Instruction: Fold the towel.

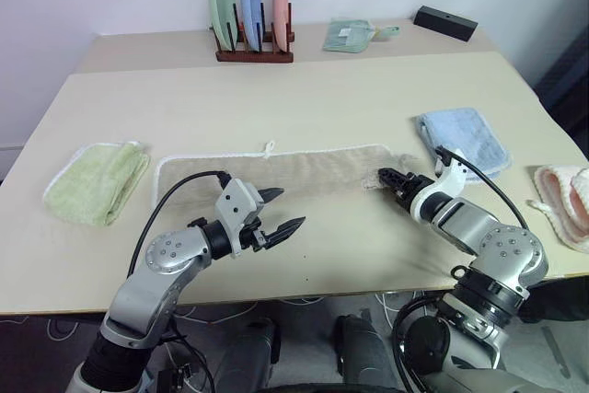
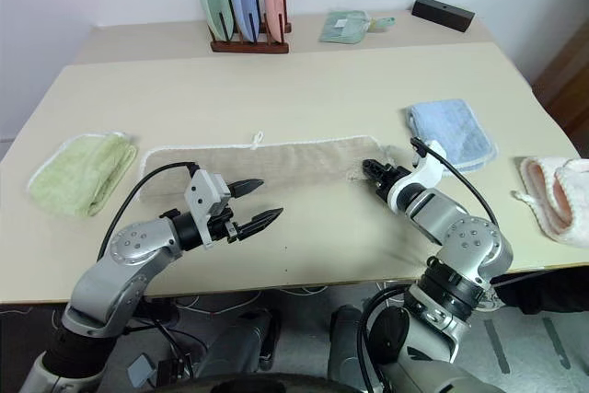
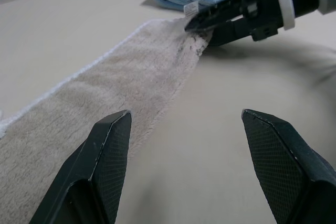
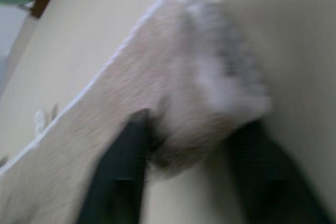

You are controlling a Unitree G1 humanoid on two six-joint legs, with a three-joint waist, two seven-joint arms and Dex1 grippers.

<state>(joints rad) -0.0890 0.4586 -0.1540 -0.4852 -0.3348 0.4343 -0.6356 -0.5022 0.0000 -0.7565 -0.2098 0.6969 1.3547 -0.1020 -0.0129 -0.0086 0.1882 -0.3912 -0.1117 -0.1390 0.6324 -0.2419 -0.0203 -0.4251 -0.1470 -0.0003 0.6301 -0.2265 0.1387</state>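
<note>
My right hand (image 1: pixel 385 178) pinches the towel (image 1: pixel 304 172) at its end. My left hand (image 1: pixel 281 211) hangs open, empty, just in front of the towel's near edge.

Soft, even daylight covers the pale worktop (image 1: pixel 304 98), with faint shadows and no harsh glare. Both head views are sharp. The left wrist view is clear; the right wrist view is heavily motion-blurred throughout.

No readable text anywhere right now. There's a small white tag on the beige towel (image 3: pixel 191 8), but nothing on it can be made out, and the light green dustpan (image 1: pixel 347 35) by the plate rack shows a pale label too small to read.
</note>
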